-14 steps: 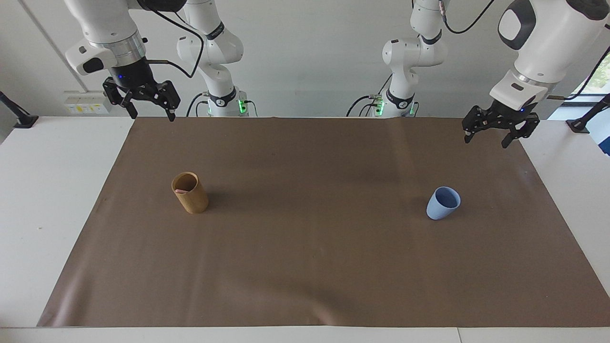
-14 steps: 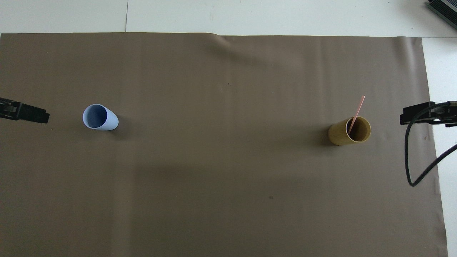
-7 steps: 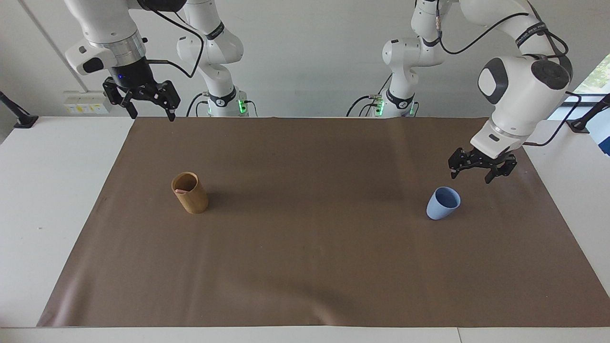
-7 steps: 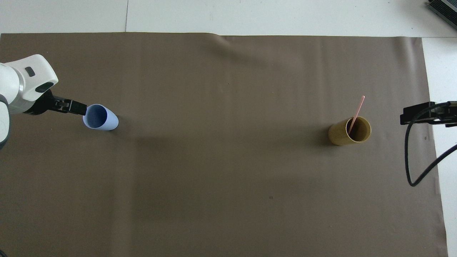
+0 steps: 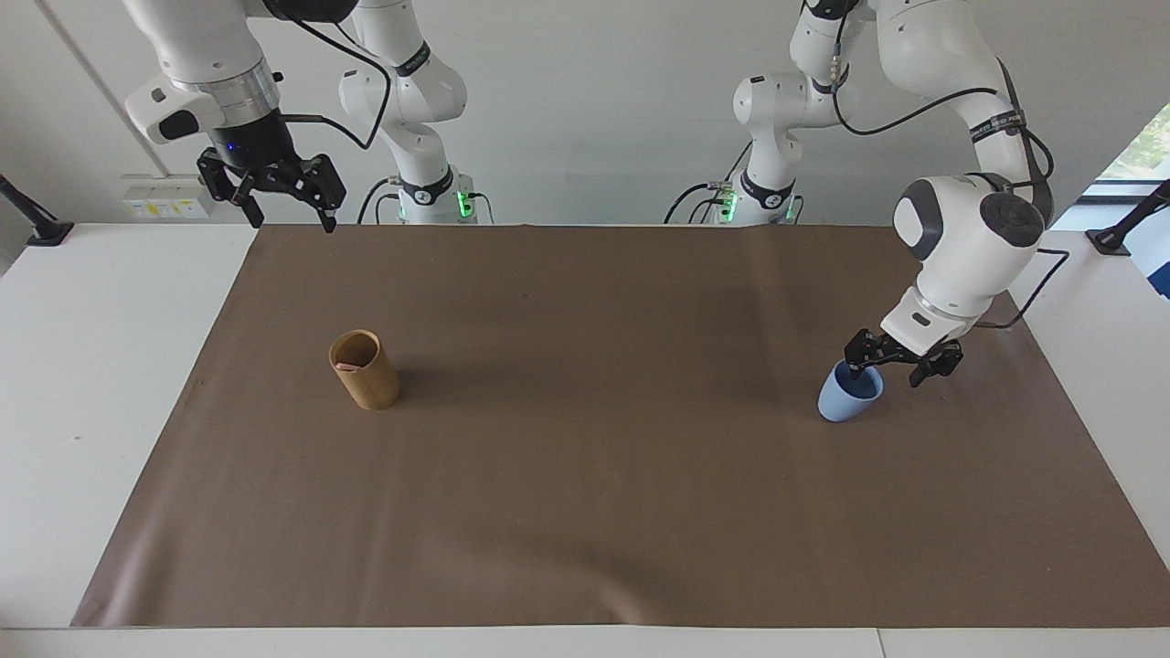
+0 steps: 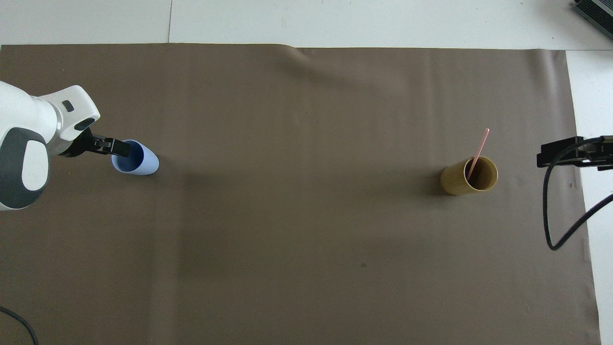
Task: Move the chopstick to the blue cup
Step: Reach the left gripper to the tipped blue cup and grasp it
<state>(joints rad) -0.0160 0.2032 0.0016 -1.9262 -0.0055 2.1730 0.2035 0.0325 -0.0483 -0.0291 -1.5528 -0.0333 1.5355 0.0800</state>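
At the blue cup (image 5: pixel 849 395), the left gripper (image 5: pixel 899 364) had just dropped to its rim, fingers spread, empty; the right gripper (image 5: pixel 285 203) waited open, and the chopstick (image 6: pixel 478 152) stood untouched.

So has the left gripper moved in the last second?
Yes. The left gripper has come down from above the left arm's end of the mat to the blue cup, one finger inside its rim, jaws open.

chopstick (image 6: pixel 479 152): thin pink stick, standing tilted in the tan wooden cup (image 5: pixel 364 369), upper end leaning out over the rim away from the robots
chopstick place: toward the right arm's end of the brown mat (image 5: pixel 585 493)
blue cup (image 5: pixel 848 396): small pale-blue handleless cup, upright, open mouth up
blue cup place: toward the left arm's end of the mat, well apart from the wooden cup
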